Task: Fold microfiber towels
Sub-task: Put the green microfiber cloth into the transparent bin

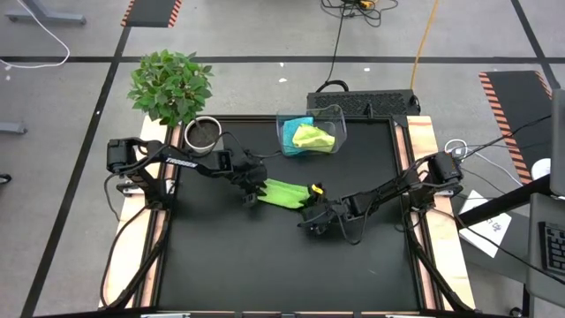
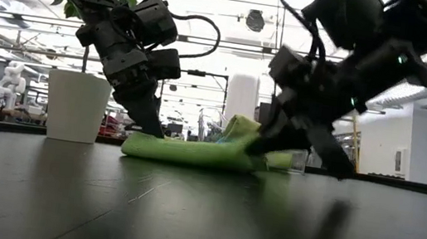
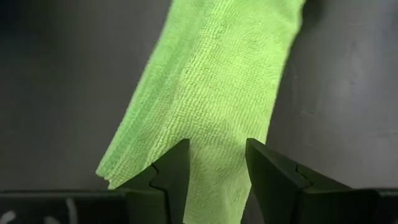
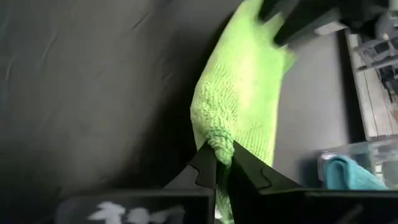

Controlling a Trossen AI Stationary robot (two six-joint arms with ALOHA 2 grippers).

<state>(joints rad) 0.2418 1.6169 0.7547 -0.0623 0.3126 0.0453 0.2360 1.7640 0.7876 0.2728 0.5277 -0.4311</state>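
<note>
A lime-green microfiber towel, folded into a long narrow strip, lies mid-table; it also shows in the low view. My left gripper is open over the strip's left end. My right gripper is shut on the strip's right end. A second lime-green towel and a turquoise towel lie crumpled in the clear plastic bin at the table's far side. My left gripper comes down slanting from the table's left, its open fingertips on top of the strip's left end, which lies flat on the table. The strip is wider than the gap between the fingers. My right gripper pinches a bunched fold at the strip's right end between its two fingers, coming slanting down from the table's right. That end is raised a little; the remainder of the strip lies on the table.
A potted plant in a white pot stands at the far left corner and shows in the low view. The black table top stretches toward the near edge. Wooden rails run along both sides.
</note>
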